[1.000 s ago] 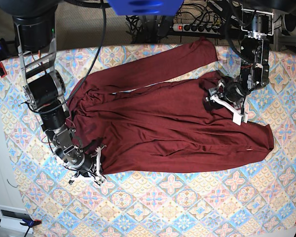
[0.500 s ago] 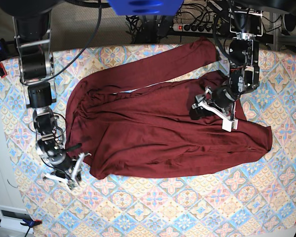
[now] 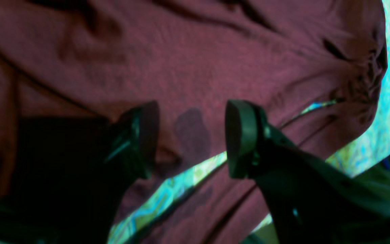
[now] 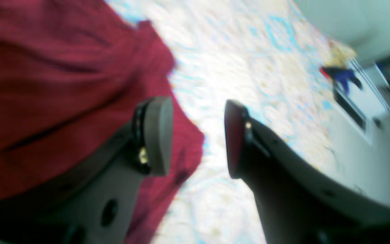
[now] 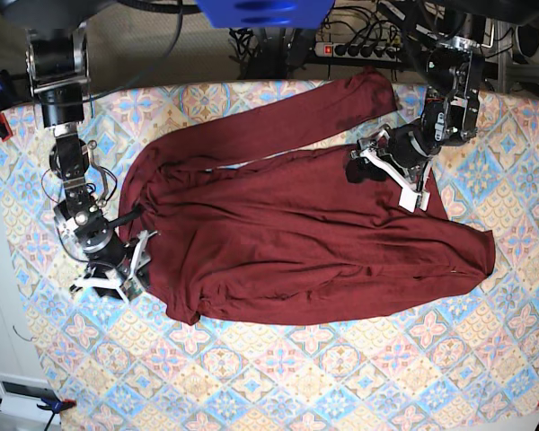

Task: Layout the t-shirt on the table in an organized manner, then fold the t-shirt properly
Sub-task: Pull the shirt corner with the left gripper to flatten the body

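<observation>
T-shirt (image 5: 305,242) spread rumpled on table (image 5: 341,368) | thin, limp, light, likely bunches | pinch hem corners or sleeve ends | left gripper (image 3: 191,135) spread, empty, over shirt | right gripper (image 4: 198,135) spread, empty, at its edge

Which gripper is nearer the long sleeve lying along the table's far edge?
Left. The left gripper hovers over the t-shirt just below that sleeve; the right gripper sits at the shirt's side edge.
</observation>
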Robot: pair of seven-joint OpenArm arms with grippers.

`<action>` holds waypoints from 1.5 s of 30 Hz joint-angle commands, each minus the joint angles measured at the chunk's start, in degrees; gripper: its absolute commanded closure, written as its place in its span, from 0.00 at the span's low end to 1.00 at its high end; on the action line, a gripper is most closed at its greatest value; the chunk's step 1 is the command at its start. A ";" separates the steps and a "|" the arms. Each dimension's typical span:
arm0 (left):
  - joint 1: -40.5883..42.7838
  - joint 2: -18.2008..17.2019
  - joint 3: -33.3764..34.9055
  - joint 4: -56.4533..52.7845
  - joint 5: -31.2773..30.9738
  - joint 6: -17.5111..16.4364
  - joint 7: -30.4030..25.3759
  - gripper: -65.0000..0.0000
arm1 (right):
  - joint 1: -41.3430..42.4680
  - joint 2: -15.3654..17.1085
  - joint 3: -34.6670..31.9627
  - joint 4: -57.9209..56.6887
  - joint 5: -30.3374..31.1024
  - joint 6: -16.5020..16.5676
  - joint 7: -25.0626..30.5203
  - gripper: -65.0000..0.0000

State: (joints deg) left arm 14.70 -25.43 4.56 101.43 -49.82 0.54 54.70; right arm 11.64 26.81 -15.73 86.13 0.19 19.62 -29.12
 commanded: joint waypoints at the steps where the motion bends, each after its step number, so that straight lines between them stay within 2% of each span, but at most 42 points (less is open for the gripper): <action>1: 0.73 -1.87 -0.21 1.12 -0.59 -0.32 0.12 0.53 | -0.08 1.19 0.65 1.39 -0.49 -0.67 0.68 0.63; 8: 5.30 -1.95 -2.05 1.56 -1.03 -0.14 1.17 0.52 | -4.91 1.10 0.65 3.76 -0.49 -0.67 0.77 0.63; 17: 14.44 0.77 -14.18 5.34 -5.34 -0.05 1.08 0.52 | -7.55 0.93 0.65 5.26 -0.49 -0.67 0.77 0.64; 22: 14.36 3.58 -18.84 5.17 -5.25 -0.05 1.08 0.52 | -8.69 0.93 0.65 5.35 -0.49 -0.67 0.86 0.64; 33: 9.08 7.72 -18.93 -4.77 -5.34 -0.23 1.17 0.54 | -9.48 0.93 0.65 5.35 -0.49 -0.67 0.77 0.64; 34: 9.08 7.54 -18.93 -4.68 -5.34 -0.32 1.26 0.57 | -9.48 0.84 0.65 5.35 -0.49 -0.67 0.77 0.64; 35: 9.08 7.36 -18.93 -4.68 -5.34 -0.32 1.26 0.65 | -9.48 0.84 0.74 5.35 -0.49 -0.67 0.77 0.64; 36: 9.08 7.01 -19.11 -4.68 -5.34 -0.40 1.26 0.76 | -9.48 0.84 0.74 5.35 -0.49 -0.67 0.77 0.64; 38: 9.08 4.11 -19.37 -4.68 -5.34 -0.40 1.17 1.00 | -9.48 0.84 0.74 5.35 -0.49 -0.67 0.95 0.64; 45: 9.61 -8.11 -25.17 -4.68 -5.34 -0.40 1.17 1.00 | -9.48 0.84 0.82 5.35 -0.49 -0.67 0.77 0.64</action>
State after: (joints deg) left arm 24.45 -32.69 -20.18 95.88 -54.48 0.27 56.16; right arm 1.08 26.83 -15.53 90.43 -0.45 19.42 -29.58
